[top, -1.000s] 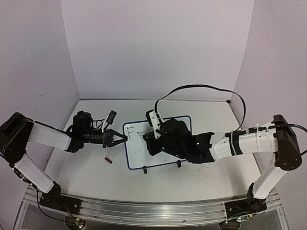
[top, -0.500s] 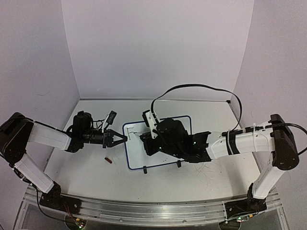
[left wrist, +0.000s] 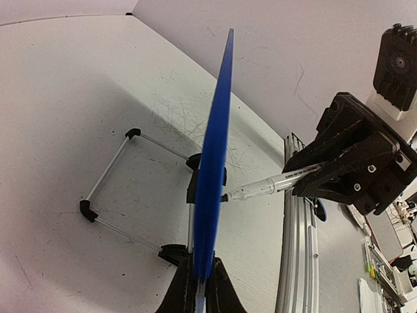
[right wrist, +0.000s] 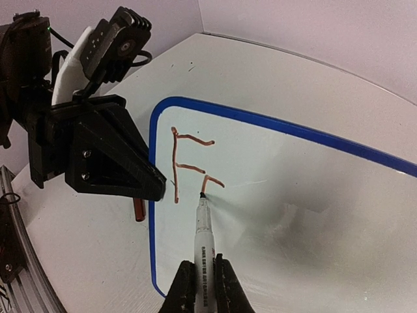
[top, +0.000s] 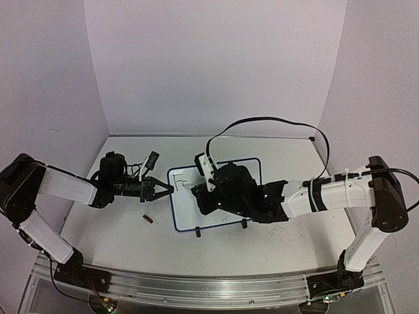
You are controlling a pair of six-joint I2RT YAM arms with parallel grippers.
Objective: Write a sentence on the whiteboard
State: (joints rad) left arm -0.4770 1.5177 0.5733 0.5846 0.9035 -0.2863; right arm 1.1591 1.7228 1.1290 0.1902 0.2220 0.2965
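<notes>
Blue-rimmed, the whiteboard [top: 185,210] stands mid-table on its feet, my left gripper [left wrist: 201,279] clenched on its left rim. My right gripper [right wrist: 203,268] grasps the marker [right wrist: 202,225], tip on the board just right of the sentence [right wrist: 184,163], so far one F. Pressing too hard could tilt the propped board and smear the stroke. Since a second ago, a new stroke has started.

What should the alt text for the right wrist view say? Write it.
The right gripper holds a marker, tip on the whiteboard beside a reddish-brown F and a short stroke. The left gripper clamps the board's edge.
</notes>
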